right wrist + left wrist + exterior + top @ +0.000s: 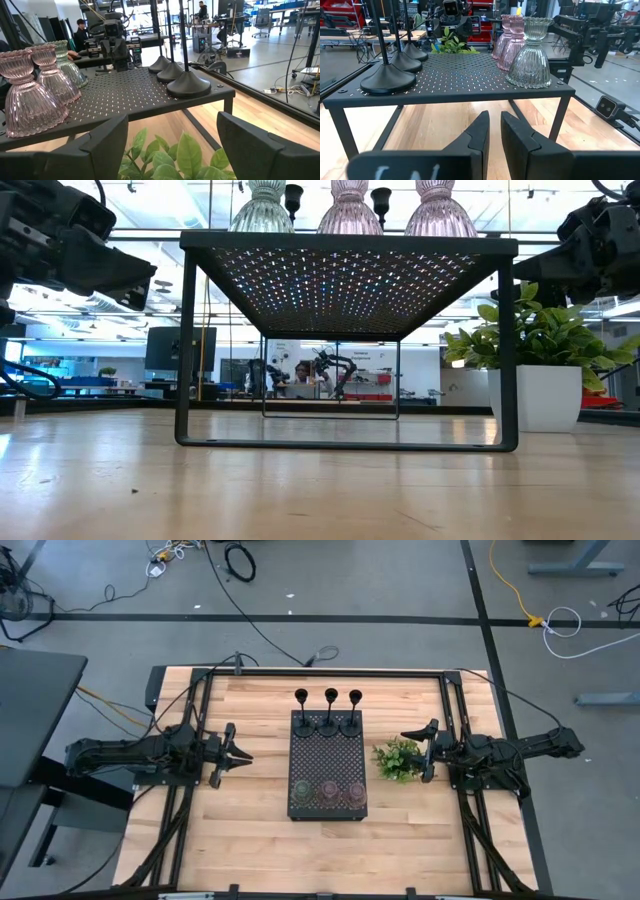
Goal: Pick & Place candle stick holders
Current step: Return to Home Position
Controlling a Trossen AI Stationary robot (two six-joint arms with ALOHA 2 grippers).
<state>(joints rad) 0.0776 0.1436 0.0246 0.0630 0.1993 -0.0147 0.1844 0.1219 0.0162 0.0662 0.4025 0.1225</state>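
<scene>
High view, looks finished: black candle stick holders (pixel 328 726) and glass holders (pixel 328 790) all on tray (pixel 325 756); left gripper (pixel 243 755) nearly closed, right gripper (pixel 415 753) wide open, both empty.

Our left arm (pixel 120 755) stretches low and level, reaching inward from our left side. The left gripper (pixel 240 754) points toward the middle, its fingers (pixel 480 132) drawn almost together with only a slim gap between them. Our right arm (pixel 520 748) mirrors that pose from the opposite side. The right gripper (pixel 420 752) faces inward, its fingers (pixel 107 137) spread wide and empty.
</scene>
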